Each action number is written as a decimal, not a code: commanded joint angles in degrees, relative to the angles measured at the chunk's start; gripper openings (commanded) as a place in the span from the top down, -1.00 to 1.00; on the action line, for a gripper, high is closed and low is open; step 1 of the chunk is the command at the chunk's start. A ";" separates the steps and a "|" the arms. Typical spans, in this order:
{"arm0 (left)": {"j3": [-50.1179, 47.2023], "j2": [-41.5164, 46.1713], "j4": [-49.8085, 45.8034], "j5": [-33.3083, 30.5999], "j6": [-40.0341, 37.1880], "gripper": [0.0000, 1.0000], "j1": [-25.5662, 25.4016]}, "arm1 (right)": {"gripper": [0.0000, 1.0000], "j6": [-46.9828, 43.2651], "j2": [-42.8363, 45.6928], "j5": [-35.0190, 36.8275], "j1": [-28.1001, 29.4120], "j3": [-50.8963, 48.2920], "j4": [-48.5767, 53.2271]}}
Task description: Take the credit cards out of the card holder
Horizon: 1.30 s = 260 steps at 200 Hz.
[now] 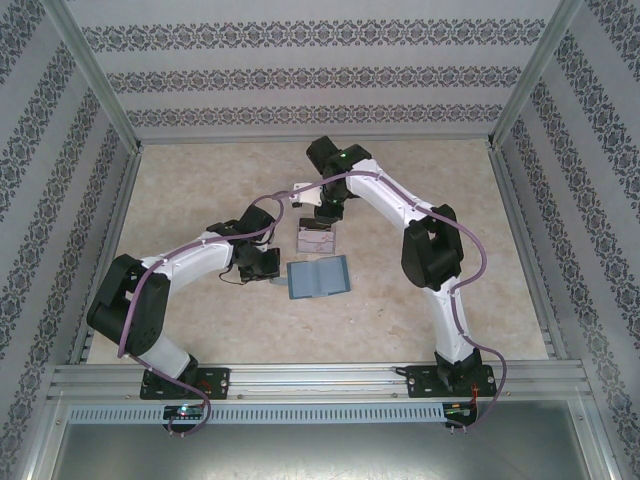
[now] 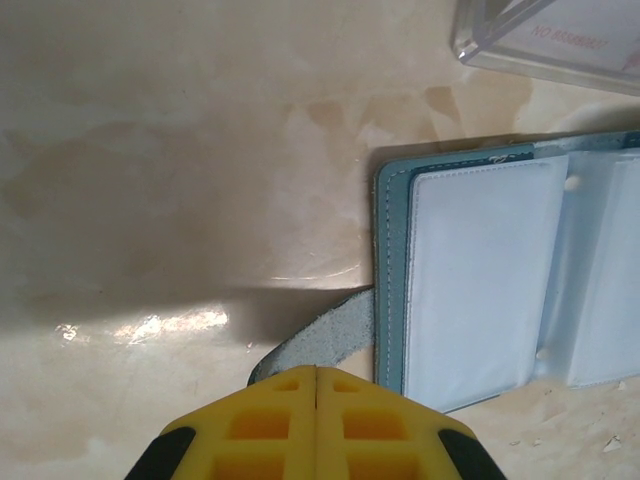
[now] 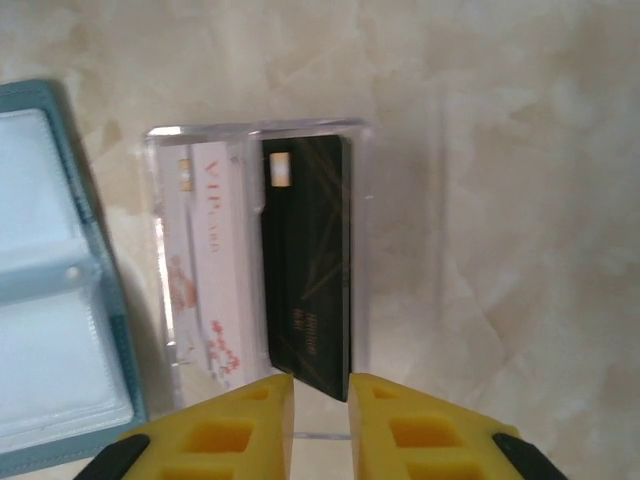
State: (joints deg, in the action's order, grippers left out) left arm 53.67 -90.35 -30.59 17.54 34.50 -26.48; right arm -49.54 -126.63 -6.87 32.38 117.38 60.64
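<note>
The card holder [image 1: 318, 277] lies open on the table, its grey-blue pockets [image 2: 480, 280] facing up. My left gripper [image 2: 317, 370] sits at its left edge [image 1: 274, 272], shut on the holder's grey strap [image 2: 325, 338]. A dark credit card [image 3: 308, 270] rests tilted in the clear tray [image 3: 250, 130], beside a pale pinkish-white credit card [image 3: 210, 270]. My right gripper [image 3: 321, 385] hangs over the tray [image 1: 325, 214]. Its jaws stand slightly apart, with the dark card's near corner in the gap between them.
The clear tray [image 1: 316, 240] stands just behind the open holder, with one corner [image 2: 480, 45] in the left wrist view. Patterned walls and metal rails [image 1: 300, 375] enclose the beige table. Bare tabletop lies left and right of the arms.
</note>
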 commanded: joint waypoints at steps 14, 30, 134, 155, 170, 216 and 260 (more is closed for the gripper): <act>-0.13 0.17 0.68 0.22 -0.08 1.00 0.80 | 0.53 4.62 4.24 6.79 -0.18 -1.59 -3.97; 0.17 0.24 0.66 -0.17 -0.21 1.00 0.77 | 0.50 5.89 6.20 7.70 -0.35 -4.30 -6.12; 2.39 1.59 -0.08 -6.57 -3.73 -0.62 1.95 | -0.96 14.77 22.32 11.00 -1.31 -29.81 -22.40; 2.75 1.09 -0.08 -8.15 -4.39 -1.00 2.30 | -0.96 16.24 25.24 11.60 -1.78 -34.56 -24.51; 2.64 1.22 0.26 -10.18 -5.39 -1.00 2.82 | -0.96 17.63 27.40 11.47 -2.62 -38.07 -26.28; -0.04 3.87 4.21 -20.01 -8.46 -1.00 6.09 | -0.96 26.14 36.34 11.02 -9.34 -53.02 -38.37; -4.47 8.55 10.35 -27.47 -13.21 -1.00 12.40 | -0.96 37.13 44.48 8.66 -20.71 -68.36 -55.12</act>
State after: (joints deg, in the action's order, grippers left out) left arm 51.24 -84.16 -25.28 -2.94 25.78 -17.17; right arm -21.41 -86.28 3.44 16.82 55.35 18.31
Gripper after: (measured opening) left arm 0.999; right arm 0.980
